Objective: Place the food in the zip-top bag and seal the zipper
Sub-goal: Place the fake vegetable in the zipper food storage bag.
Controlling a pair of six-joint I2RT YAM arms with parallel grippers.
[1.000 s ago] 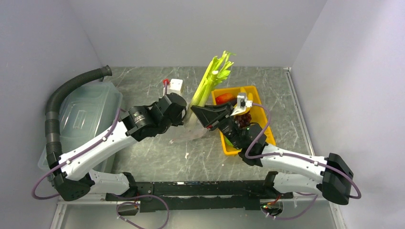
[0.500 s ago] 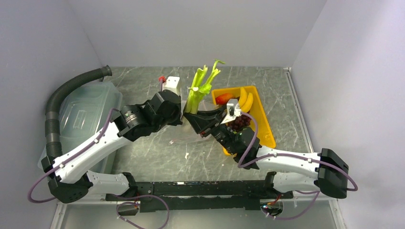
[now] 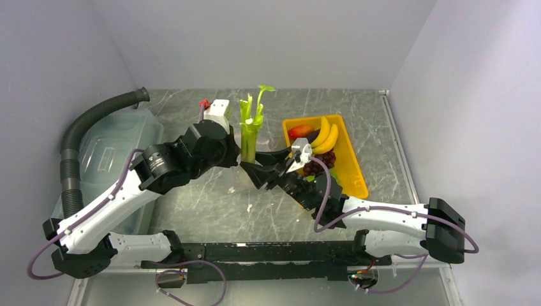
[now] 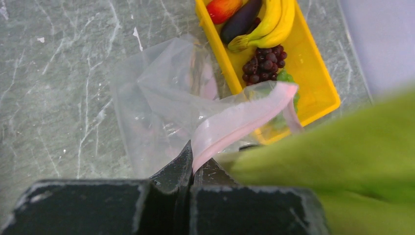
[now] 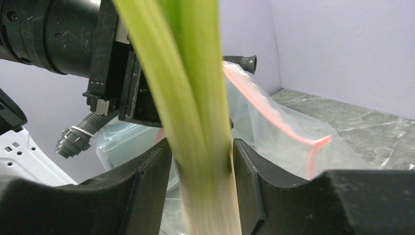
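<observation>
Right gripper [image 5: 201, 166] clamps the celery [image 3: 248, 134] upright just left of the yellow tray [image 3: 350, 163]; beside it, left gripper [image 4: 192, 164] pinches the zipper [image 4: 244, 117] of the zip-top bag [image 4: 156, 107].

Legible text, labels, brands, numbers, signs: none can be read in any view.
</observation>
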